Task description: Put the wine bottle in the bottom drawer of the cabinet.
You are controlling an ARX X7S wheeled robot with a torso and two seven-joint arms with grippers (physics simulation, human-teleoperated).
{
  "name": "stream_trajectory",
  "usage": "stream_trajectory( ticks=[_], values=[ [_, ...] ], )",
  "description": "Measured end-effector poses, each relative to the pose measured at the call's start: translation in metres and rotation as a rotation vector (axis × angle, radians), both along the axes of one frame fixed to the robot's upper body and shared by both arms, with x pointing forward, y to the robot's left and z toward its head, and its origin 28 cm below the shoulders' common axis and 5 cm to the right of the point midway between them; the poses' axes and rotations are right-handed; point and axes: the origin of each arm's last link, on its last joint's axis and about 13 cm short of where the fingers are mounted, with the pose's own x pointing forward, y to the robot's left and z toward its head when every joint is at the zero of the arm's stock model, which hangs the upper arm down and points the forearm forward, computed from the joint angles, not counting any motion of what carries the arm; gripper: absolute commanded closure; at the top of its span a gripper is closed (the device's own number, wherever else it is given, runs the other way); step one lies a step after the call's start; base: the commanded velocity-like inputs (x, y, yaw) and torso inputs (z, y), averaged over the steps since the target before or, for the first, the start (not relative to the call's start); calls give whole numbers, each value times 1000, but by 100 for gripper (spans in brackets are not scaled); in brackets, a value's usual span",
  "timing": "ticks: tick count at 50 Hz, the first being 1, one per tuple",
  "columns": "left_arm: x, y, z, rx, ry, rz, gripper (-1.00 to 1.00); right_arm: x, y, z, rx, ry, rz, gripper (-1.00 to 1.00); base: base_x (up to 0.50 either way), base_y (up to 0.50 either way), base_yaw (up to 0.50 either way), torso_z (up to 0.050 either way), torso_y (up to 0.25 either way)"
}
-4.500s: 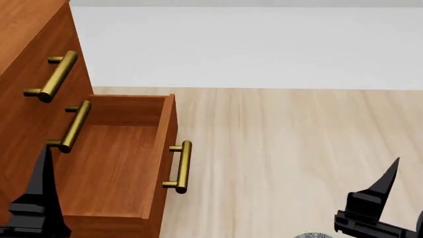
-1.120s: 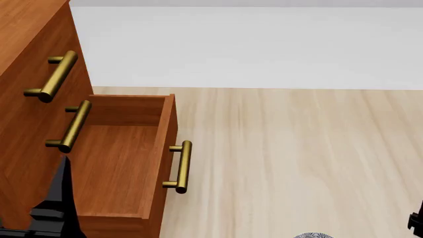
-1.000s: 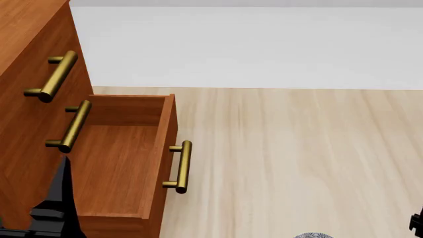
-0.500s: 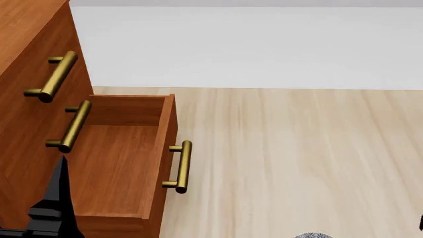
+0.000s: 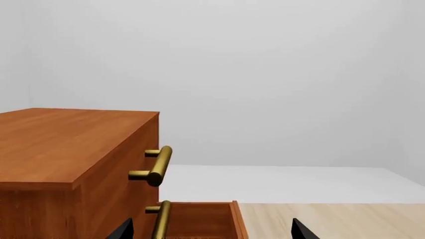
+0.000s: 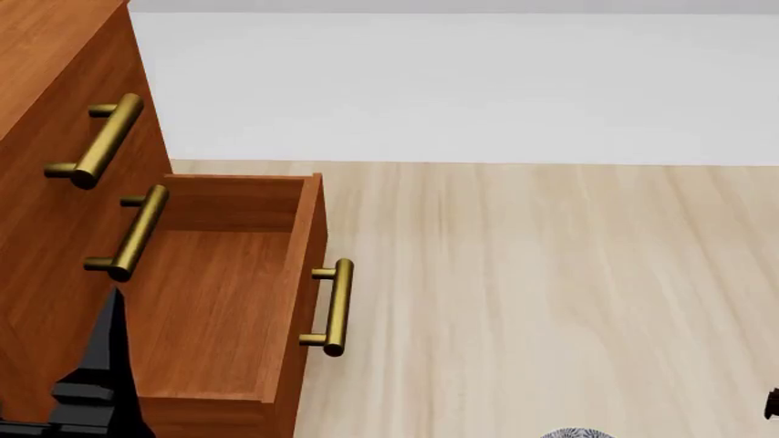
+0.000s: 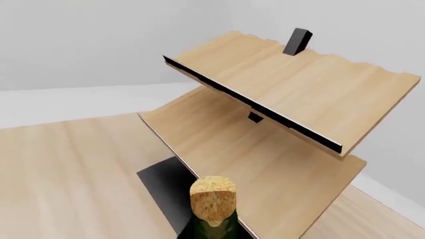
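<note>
The wine bottle shows only in the right wrist view: its tan cork (image 7: 212, 198) and dark green neck (image 7: 212, 230) stand right before the camera. The tips of the right fingers show there. In the head view only a black sliver of the right gripper (image 6: 772, 402) shows at the right edge. The reddish-brown cabinet (image 6: 49, 64) stands at the left with its bottom drawer (image 6: 306, 265) pulled out and nothing in it. My left gripper (image 5: 211, 234) is open and holds nothing. One of its fingers (image 6: 108, 360) rises by the drawer's near left corner.
Brass bar handles sit on the bottom drawer's front (image 6: 331, 307) and on the two upper fronts (image 6: 98, 141). A pale wood rack (image 7: 265, 99) with two slanted shelves stands behind the bottle. A grey patterned thing (image 6: 575, 432) peeks in at the bottom edge. Light wood floor stretches to the right.
Since 4.5 s ago the right gripper has sunk almost out of the head view and the left finger has shifted right and lower. Over the last second, hardly anything moved.
</note>
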Motion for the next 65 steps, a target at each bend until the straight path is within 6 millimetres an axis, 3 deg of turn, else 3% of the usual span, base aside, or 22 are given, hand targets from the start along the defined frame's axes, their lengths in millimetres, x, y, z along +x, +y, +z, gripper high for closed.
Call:
stream_trajectory(
  ticks=[10,39,65],
  values=[
    [0,0,0,0,1,1,-100,5,9,21,-21,-43,58,100,0,0,0,0,0],
    [0,1,-2,-4,1,5,-100,34,53,116,-101,-184,310,100,0,0,0,0,0],
    [-1,3,-4,-7,8,10,-100,81,104,172,-76,-240,552,100,0,0,0,0,1]
  ],
)
